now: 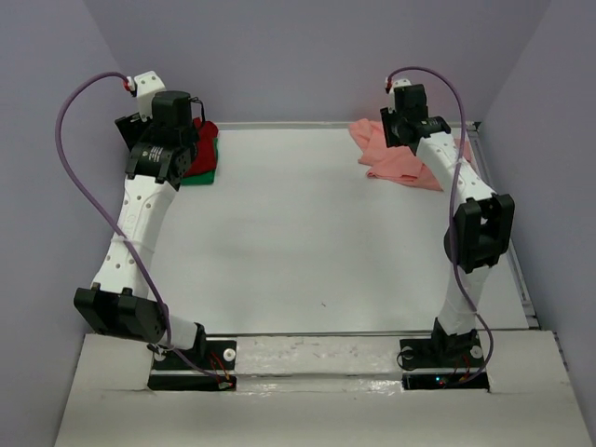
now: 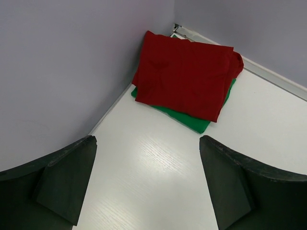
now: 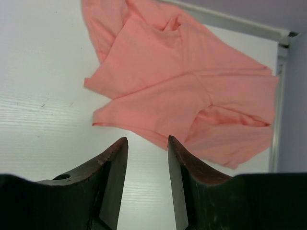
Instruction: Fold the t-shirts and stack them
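Note:
A salmon-pink t-shirt point(image 3: 187, 91) lies rumpled and loosely folded in the table's far right corner point(image 1: 396, 154). My right gripper point(image 3: 147, 141) hovers above its near edge, partly open and closing, with only bare table between the jaws. In the far left corner a dark red t-shirt point(image 2: 184, 74) lies folded on top of a folded green t-shirt point(image 2: 192, 122); the same pair, red point(image 1: 207, 140) over green point(image 1: 200, 175), peeks out beside my left arm in the top view. My left gripper point(image 2: 146, 179) hangs wide open over bare table just short of that stack, holding nothing.
Purple walls close in the table on the left, back and right. A metal rail point(image 1: 279, 124) runs along the far edge, another down the right edge point(image 3: 278, 96). The white tabletop point(image 1: 307, 233) stretches between the two arms.

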`<state>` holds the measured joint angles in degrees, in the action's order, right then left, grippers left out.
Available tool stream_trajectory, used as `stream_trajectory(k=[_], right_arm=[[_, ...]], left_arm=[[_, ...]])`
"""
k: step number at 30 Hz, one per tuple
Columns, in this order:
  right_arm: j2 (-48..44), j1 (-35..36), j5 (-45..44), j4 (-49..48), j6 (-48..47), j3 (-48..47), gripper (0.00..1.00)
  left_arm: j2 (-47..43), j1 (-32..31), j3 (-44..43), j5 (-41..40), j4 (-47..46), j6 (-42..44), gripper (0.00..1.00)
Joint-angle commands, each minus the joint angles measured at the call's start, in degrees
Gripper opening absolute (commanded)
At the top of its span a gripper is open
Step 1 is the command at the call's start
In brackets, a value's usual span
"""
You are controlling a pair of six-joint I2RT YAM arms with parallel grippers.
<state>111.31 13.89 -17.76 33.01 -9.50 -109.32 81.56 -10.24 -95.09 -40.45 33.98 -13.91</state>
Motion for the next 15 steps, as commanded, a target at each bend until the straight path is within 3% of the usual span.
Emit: stream_trajectory(k=[1,7,11,15], right_arm=[[2.94,-0.62,13.18,-0.06,8.53,0.77,0.43],[6.46,-0.1,17.31,0.47,9.32,3.84,0.45],[7.61,5.07,15.83,0.38,11.17,6.66,0.48],[9.98,5.62,13.64,-0.67,12.4,8.94,0.48]], left_arm=[[-0.79,-1.36,-0.27,0.37,-1.55,0.73,0.99],[-0.35,-1.89,-0.45,0.19,-1.72,0.64,0.99],[0.26,-1.98,-0.36,0.37,-1.81,0.55,0.99],[0.27,-2.06,-0.54,0.46,-1.72,0.55,0.99]])
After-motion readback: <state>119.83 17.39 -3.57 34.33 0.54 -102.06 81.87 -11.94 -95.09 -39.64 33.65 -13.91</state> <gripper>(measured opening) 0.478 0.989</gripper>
